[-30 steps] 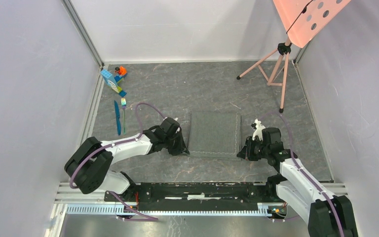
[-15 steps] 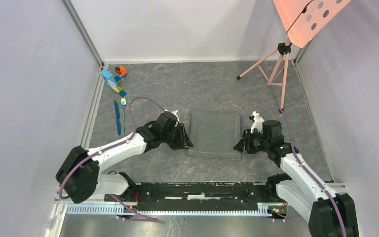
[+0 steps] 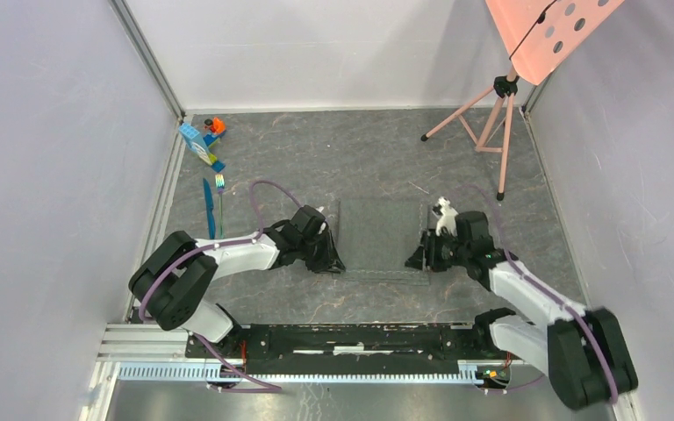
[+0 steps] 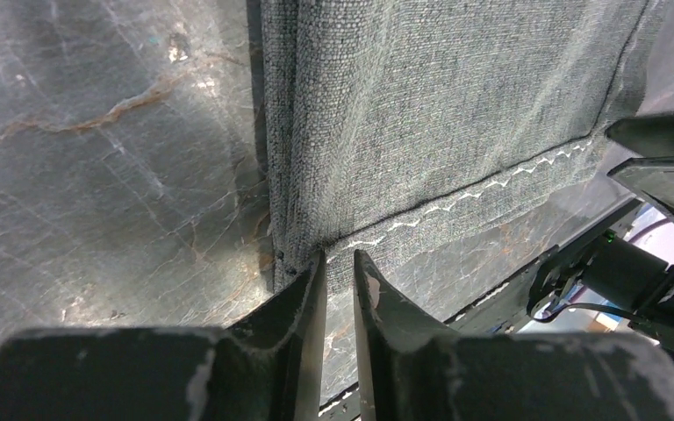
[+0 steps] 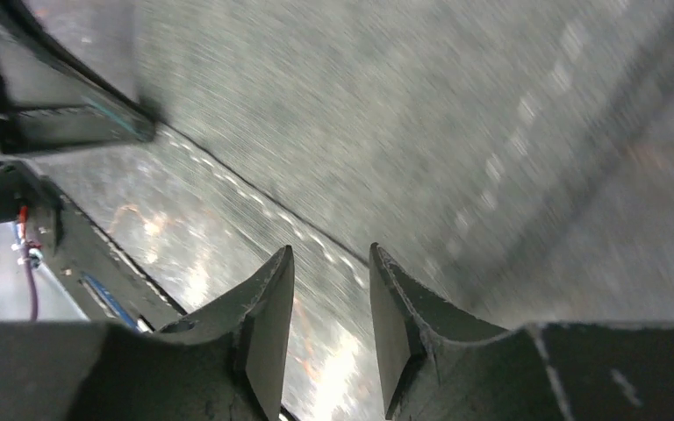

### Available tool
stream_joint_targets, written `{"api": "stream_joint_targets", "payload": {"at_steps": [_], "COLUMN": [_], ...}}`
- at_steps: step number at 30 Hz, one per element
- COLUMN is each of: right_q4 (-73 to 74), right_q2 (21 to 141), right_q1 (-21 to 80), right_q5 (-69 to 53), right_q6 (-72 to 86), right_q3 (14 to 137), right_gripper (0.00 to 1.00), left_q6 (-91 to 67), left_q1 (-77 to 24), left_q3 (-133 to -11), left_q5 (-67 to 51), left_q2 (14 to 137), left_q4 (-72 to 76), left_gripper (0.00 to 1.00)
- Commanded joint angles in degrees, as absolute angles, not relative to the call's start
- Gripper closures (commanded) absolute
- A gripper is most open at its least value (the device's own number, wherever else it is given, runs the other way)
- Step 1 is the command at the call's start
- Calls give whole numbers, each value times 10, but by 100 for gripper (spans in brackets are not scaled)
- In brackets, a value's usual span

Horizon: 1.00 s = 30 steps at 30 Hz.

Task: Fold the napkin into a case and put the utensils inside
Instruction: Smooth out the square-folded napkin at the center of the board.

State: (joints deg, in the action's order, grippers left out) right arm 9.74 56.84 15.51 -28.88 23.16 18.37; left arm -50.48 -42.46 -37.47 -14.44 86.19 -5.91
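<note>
Left wrist view: left claw [image 4: 340,256] is sitting low on the counter [image 4: 96,158], jaws standing a narrow slot apart. Its tips are meeting the napkin [image 4: 456,114] at the near corner, right where the pale stitching turns. Nothing is showing clamped between them, and the cloth is lying just ahead. The side edge running away from that corner is looking doubled and bunched.

Right claw [image 5: 329,253] is hanging a bit wider apart and holding nothing, pointing down over the near hem. That view is smearing, so I cannot tell its height above the cloth.

Risks, my read:
- Left claw closing here is probably nipping only the top layer or bare hem, so the corner is slipping out mid-fold.
- Tips are riding so low that they're risking scraping the counter and shoving the cloth instead of pinching it.
- If the two claws are biting at unequal depth, the fold is going skewed and ending up too crooked to work as a pocket.

Pose, from the top external view: both arms are reaching forward with forearms low and angled inward, wrists pitched down. One claw is sitting at each near corner, with the napkin lying flat between them.

Knife [image 3: 209,209] and fork [image 3: 220,197] are lying side by side, well beyond and outboard of the left claw, untouched. Toy blocks [image 3: 204,140] are sitting farther past them.
</note>
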Motion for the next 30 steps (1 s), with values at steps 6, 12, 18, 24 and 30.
{"api": "stream_joint_targets", "payload": {"at_steps": [6,12,18,24,30], "right_q4": [-298,-467,-493,-479,-449], "right_q2": [849,1001,1093,1166,1233], "right_q1": [291,331,335,318,296], "right_q5": [-366,-371,-352,-341,-333], "right_q6": [380,471,463,441,427], "right_q3": [336,381,416,483,564], "right_gripper": [51,49,50,50,50], "left_q6": [-518,-519,-519,-521,-519], "left_q1": [-424,-424,-424,-424,-424], "left_q3": [-346,-348,-357,-354,-350], "left_q5": [-141,-136,-138,-136,-133], "left_q2": [864,870,885,890,893], "left_q4": [-15,-28,-37,-46,-56], "left_gripper": [80,83,87,90,91]}}
